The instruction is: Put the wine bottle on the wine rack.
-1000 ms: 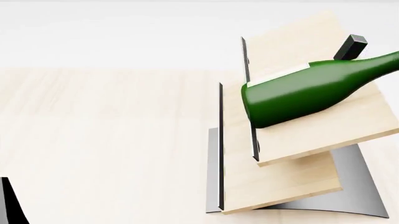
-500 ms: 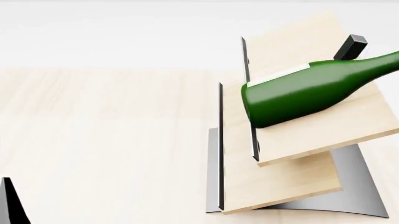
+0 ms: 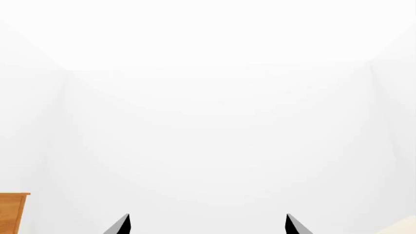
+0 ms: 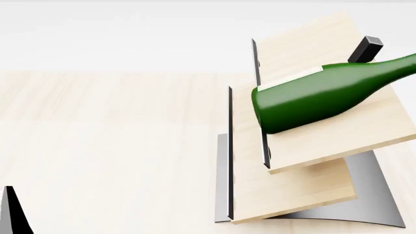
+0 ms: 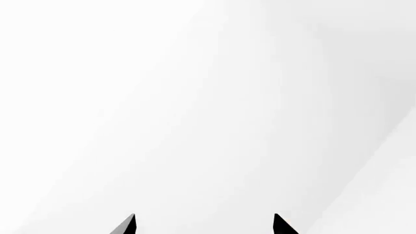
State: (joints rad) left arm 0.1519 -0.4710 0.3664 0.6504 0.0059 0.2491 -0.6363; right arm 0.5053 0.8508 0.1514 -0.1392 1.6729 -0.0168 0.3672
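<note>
Pale wood bench (image 4: 110, 141) under a plain white room; corner of an orange-brown cabinet (image 3: 13, 212) beside the left hand (image 3: 206, 225) in its wrist view. Wine bottle (image 4: 318, 97) lying on the upper slanted board of the wine rack (image 4: 305, 146), well apart from both hands, long axis tilted, base against the dark edge strip, neck rising toward the black peg (image 4: 364, 48) and running out of frame. No label or writing readable. Left hand spread, fingertips wide apart on empty air. Right hand (image 5: 202, 225) likewise spread, gripping nothing, facing blank white wall.
</note>
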